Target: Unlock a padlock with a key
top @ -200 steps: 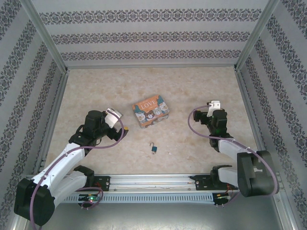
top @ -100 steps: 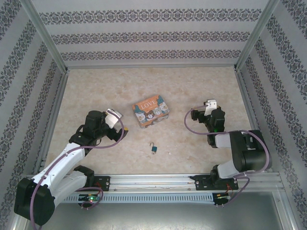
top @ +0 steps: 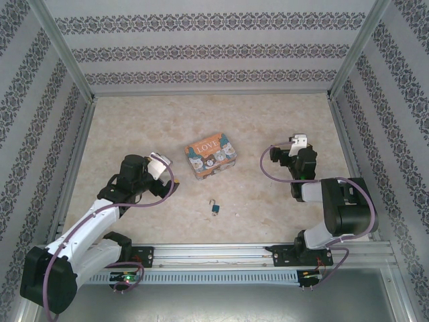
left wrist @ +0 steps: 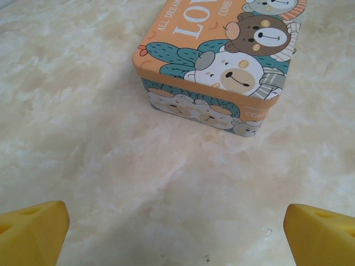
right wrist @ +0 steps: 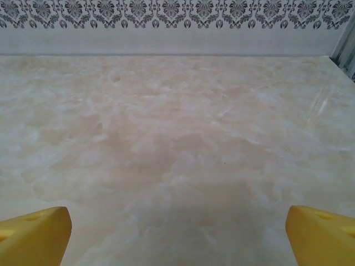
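While both arms are held low over the marbled table (top: 134, 121), the left gripper (top: 172, 182) is seen with its jaws spread fully wide and nothing gripped; in its wrist view the left gripper (left wrist: 177, 235) is marked by two yellow fingertips (left wrist: 33, 233) at the lower corners of the frame, with bare table between them. Directly ahead of these tips, near but not touching, the colourful "LOVE" tin (left wrist: 222, 61) is found, its lid closed; in the overhead view the tin (top: 210, 155) lies between the two grippers, nearer the left one. The padlock (top: 215, 207), teal-bodied with a pale shackle, is found to the right of the left gripper and back toward the arm bases, apart from the tin and from both grippers. Whether a key is seated in it cannot be told at this size. The right gripper (top: 275, 154) is likewise opened to its full width and empty; from its wrist, the right gripper (right wrist: 177, 235) is shown over bare table, with a patterned wall (right wrist: 177, 22) beyond.
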Action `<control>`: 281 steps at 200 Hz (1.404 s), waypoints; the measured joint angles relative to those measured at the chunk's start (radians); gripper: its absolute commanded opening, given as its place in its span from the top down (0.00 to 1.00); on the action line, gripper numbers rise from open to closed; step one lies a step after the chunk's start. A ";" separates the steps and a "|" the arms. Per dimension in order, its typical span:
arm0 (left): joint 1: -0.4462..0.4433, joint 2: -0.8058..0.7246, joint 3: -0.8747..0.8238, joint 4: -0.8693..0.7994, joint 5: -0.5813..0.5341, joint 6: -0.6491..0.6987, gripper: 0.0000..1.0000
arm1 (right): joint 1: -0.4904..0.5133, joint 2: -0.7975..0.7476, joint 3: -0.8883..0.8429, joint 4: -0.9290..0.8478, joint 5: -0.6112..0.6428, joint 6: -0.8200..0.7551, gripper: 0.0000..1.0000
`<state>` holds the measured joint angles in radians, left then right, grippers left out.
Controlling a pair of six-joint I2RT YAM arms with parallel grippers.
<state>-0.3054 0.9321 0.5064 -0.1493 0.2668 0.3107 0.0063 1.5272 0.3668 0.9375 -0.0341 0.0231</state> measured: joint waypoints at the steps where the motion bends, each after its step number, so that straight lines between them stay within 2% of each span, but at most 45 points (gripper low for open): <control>1: 0.000 0.000 0.000 0.000 0.000 0.000 0.01 | 0.000 0.000 0.000 0.000 0.000 0.000 0.01; 43: 0.000 0.001 0.002 0.000 -0.093 -0.053 0.01 | 0.000 0.000 0.000 -0.005 0.000 0.000 0.02; 90: 0.000 0.025 0.023 0.016 -0.244 -0.213 0.01 | 0.000 0.000 0.000 -0.006 0.000 0.000 0.02; 115: 0.000 0.077 0.016 0.069 -0.346 -0.266 0.01 | 0.000 0.000 0.000 -0.006 0.000 0.000 0.02; 145: 0.000 0.156 -0.007 0.149 -0.433 -0.265 0.01 | 0.000 0.000 0.000 -0.006 0.000 0.000 0.02; 184: 0.007 0.247 -0.043 0.287 -0.454 -0.241 0.01 | 0.000 0.000 0.000 -0.006 0.001 0.000 0.02; 214: 0.013 0.327 -0.100 0.453 -0.455 -0.236 0.01 | 0.000 0.000 0.000 -0.006 0.003 0.000 0.02; 281: 0.053 0.442 -0.120 0.750 -0.392 -0.209 0.01 | 0.000 0.000 0.000 -0.006 0.003 0.001 0.02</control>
<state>-0.2523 1.3743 0.3866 0.6010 -0.1249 0.1013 0.0063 1.5272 0.3668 0.9314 -0.0307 0.0238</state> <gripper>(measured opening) 0.993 0.984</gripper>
